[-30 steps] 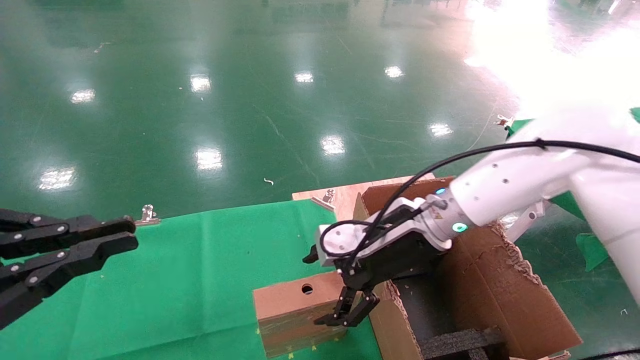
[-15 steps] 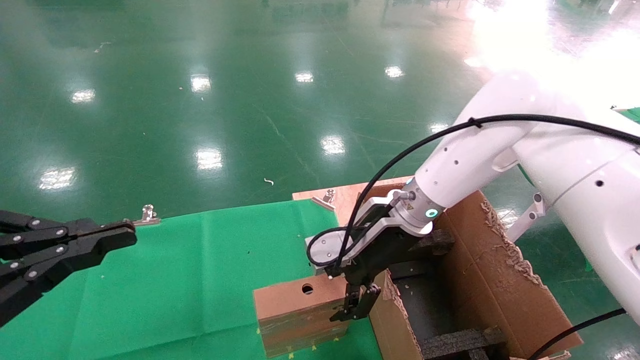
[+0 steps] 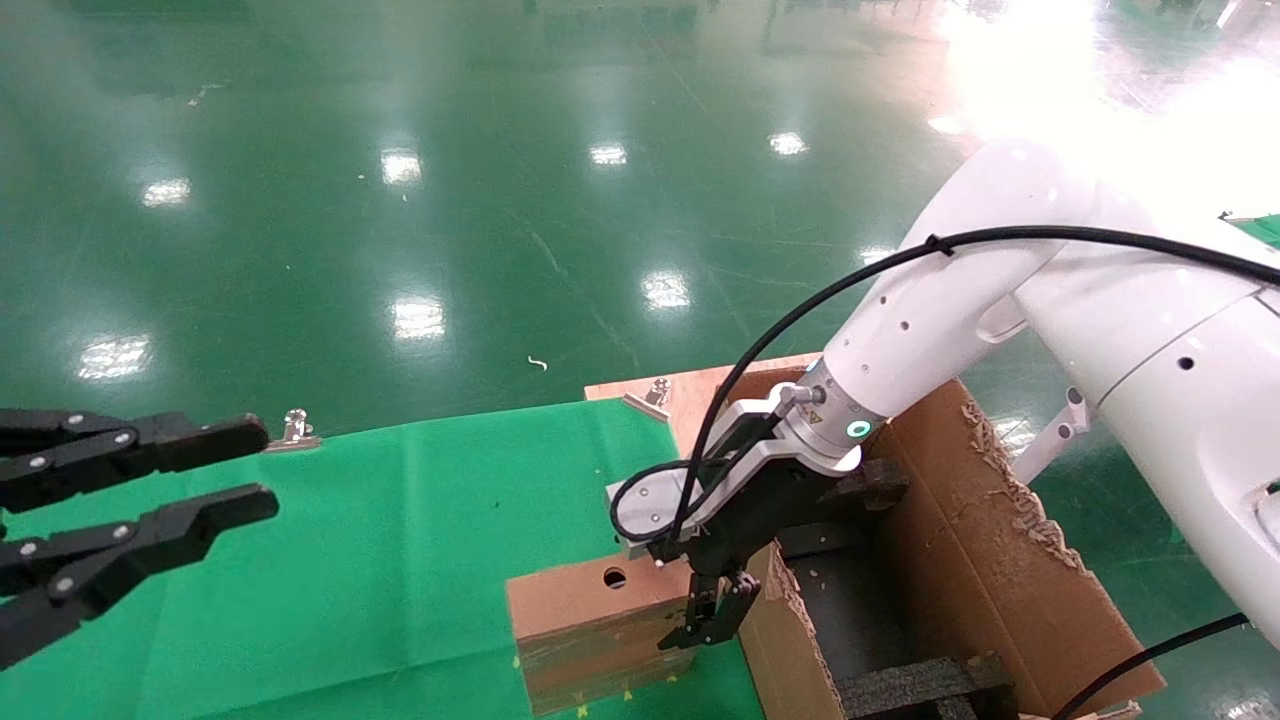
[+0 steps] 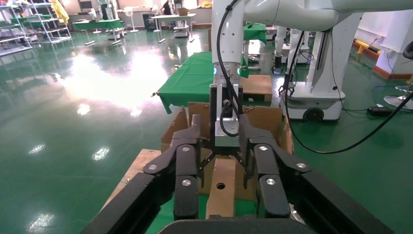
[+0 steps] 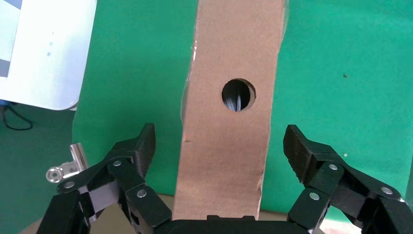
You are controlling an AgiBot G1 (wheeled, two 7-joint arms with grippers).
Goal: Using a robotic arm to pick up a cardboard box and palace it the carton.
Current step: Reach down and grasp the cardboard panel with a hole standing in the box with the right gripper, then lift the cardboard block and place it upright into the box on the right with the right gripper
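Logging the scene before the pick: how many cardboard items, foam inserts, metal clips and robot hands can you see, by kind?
Small cardboard box: 1
Large carton: 1
Black foam inserts: 2 showing in the carton
Metal clips: 3
Hands: 2, left hand and right hand, the left only slightly open, the right wide open
Total: 9
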